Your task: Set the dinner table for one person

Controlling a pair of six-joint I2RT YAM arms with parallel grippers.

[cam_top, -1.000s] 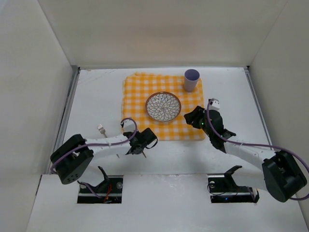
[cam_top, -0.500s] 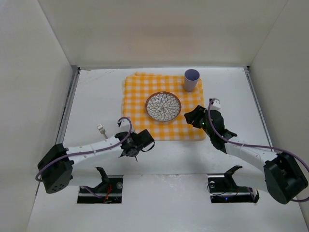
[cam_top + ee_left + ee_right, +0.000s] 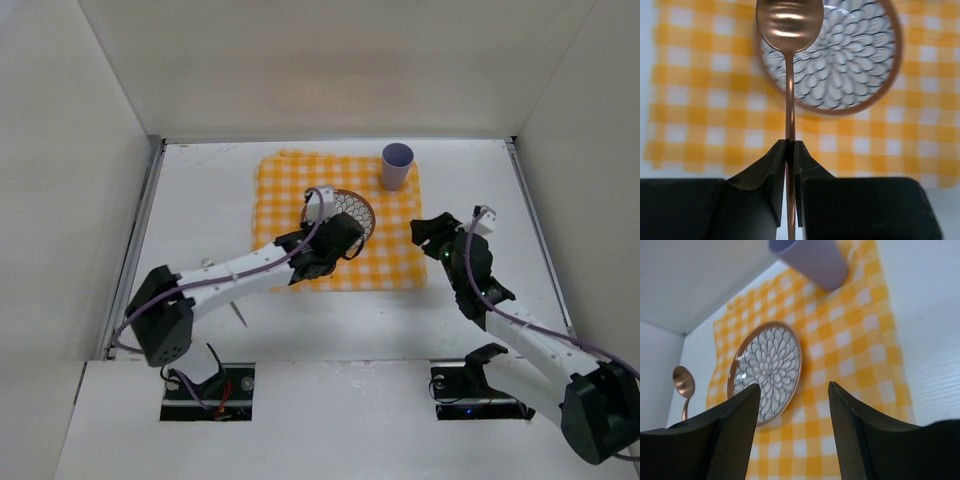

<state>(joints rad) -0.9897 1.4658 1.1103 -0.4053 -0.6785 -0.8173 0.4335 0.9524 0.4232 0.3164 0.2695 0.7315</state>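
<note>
The left hand (image 3: 790, 150) is clamped on the handle of a copper spoon (image 3: 789, 20), whose bowl is over the left rim of the patterned plate (image 3: 850, 60). The right hand (image 3: 792, 387), fingers apart, is beside the right edge of the checkered cloth (image 3: 285, 180). The cloth lies mid-frame on the white surface (image 3: 200, 190).

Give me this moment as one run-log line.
left gripper: shut on copper spoon, near plate | right gripper: open, empty, right of checkered cloth | purple cup: upright on cloth

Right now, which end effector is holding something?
The left end effector, shut on the handle of the copper spoon above the checkered cloth. The right end effector is open and empty.
</note>
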